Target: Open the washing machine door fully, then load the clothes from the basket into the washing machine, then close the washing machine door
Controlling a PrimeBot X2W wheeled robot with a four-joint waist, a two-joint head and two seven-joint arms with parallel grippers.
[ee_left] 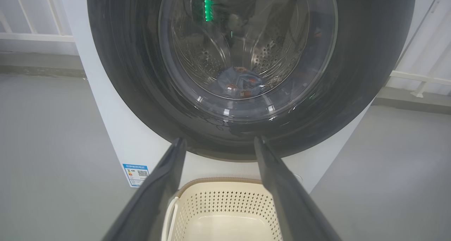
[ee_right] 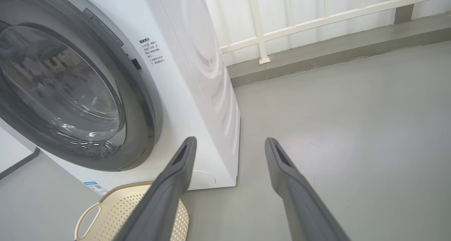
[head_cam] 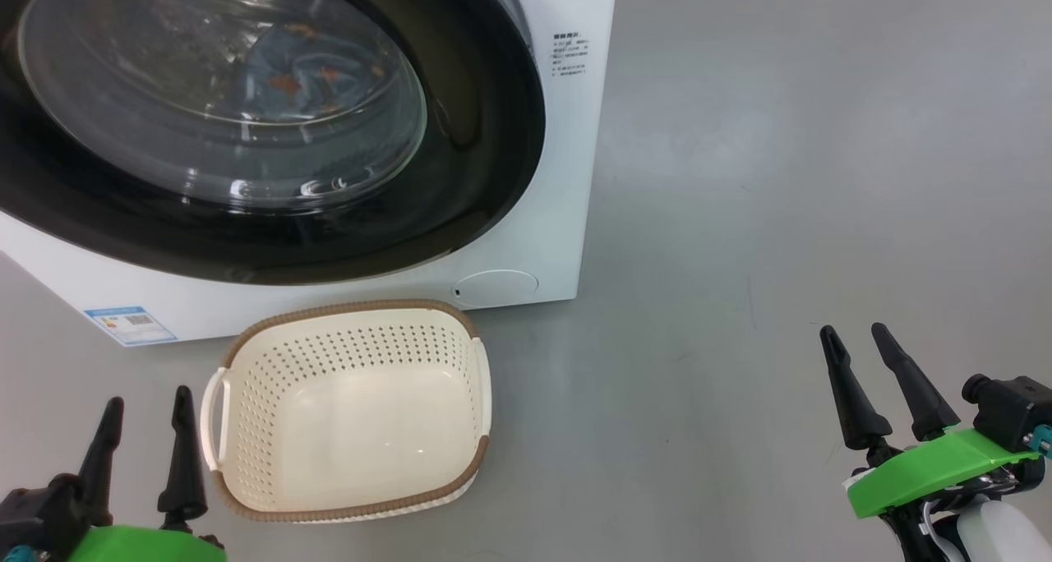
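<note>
Washing machine: white, upper left of the head view, stood on the grey floor.
Washing machine door: black rim lay flush against the front (closed).
Clothes: blue bundle with orange patches, seen through the door's glass, inside the drum.
Basket: lower centre-left, on the floor just in front of the machine, its bare cream bottom showing.
Left tool: lower left, fingers spread apart, gripping nothing.
Right tool: lower right, fingers likewise parted, gripping nothing, well apart from the basket.
</note>
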